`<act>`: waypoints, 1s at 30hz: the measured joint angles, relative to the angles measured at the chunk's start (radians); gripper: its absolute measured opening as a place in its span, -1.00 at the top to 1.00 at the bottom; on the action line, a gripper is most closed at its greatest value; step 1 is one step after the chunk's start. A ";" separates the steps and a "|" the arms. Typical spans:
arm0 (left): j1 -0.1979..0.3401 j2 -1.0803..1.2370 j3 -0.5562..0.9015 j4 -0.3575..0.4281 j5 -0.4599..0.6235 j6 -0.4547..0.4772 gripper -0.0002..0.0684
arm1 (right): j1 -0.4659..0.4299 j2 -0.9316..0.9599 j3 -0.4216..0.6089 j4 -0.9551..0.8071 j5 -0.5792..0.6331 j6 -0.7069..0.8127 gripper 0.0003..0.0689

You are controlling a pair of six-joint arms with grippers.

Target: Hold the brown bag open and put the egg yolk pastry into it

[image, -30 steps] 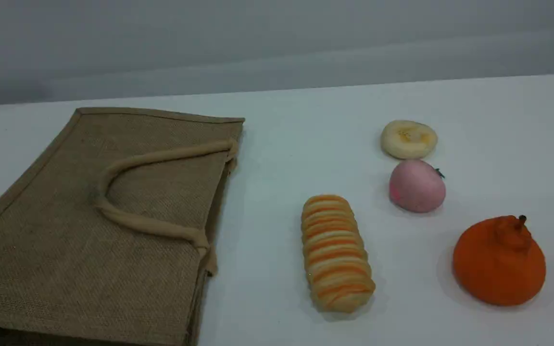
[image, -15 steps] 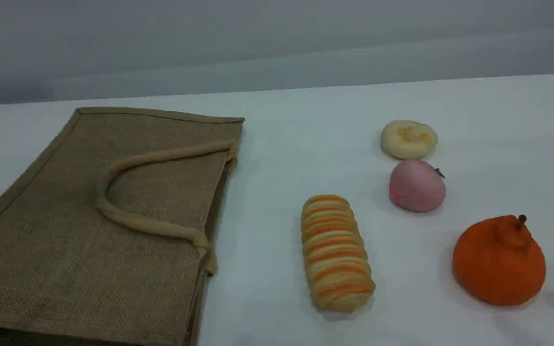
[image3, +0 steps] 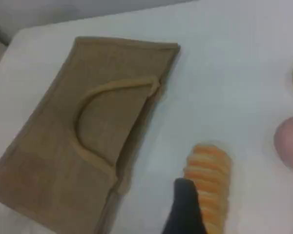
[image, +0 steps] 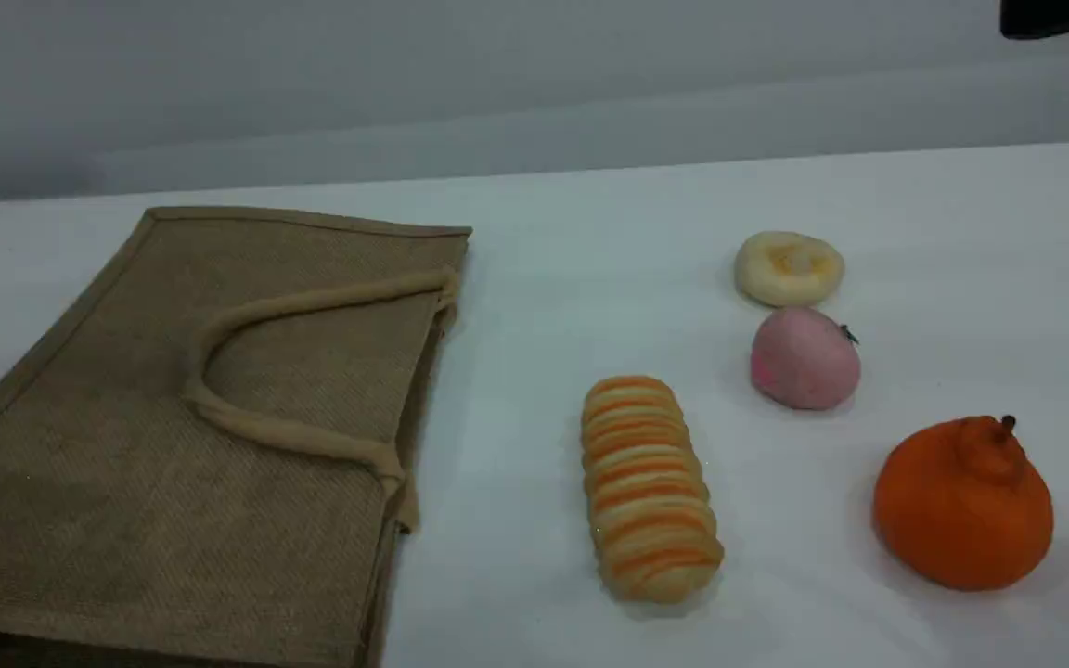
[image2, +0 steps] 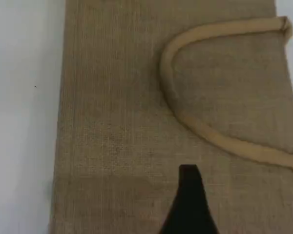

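White table (image: 590, 223) under a grey wall; the brown bag (image: 173, 436) lay flat at the left of the scene view with a beige handle (image: 312, 299) looped on top. The egg yolk pastry (image: 789, 268) sat upper right, just above the pink peach ball (image: 804, 359), with striped bread (image: 650, 487) at lower centre and an orange fruit (image: 962, 506) at lower right. The left gripper (image2: 189, 195) hung over the bag and the right gripper (image3: 185, 204) hung high at the upper right edge of the scene view, both with fingers spread and gripping nothing.
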 joint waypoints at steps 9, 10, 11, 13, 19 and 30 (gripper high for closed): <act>0.000 0.137 0.000 0.000 -0.113 -0.042 -0.47 | 0.000 0.032 -0.007 0.084 0.003 -0.078 -0.39; 0.000 0.153 0.000 0.000 -0.126 -0.042 -0.47 | 0.000 0.034 -0.007 0.086 0.003 -0.081 -0.39; 0.000 0.167 0.000 0.000 -0.139 -0.042 -0.47 | 0.000 0.041 -0.007 0.086 0.003 -0.085 -0.39; 0.000 0.203 0.000 0.000 -0.158 -0.040 -0.47 | 0.000 0.055 -0.007 0.096 0.004 -0.092 -0.39; 0.000 0.302 0.000 -0.001 -0.234 -0.040 -0.47 | 0.000 0.111 -0.007 0.131 0.004 -0.135 -0.39; -0.001 0.486 -0.066 -0.004 -0.322 -0.043 -0.47 | 0.000 0.232 -0.007 0.319 0.009 -0.310 -0.39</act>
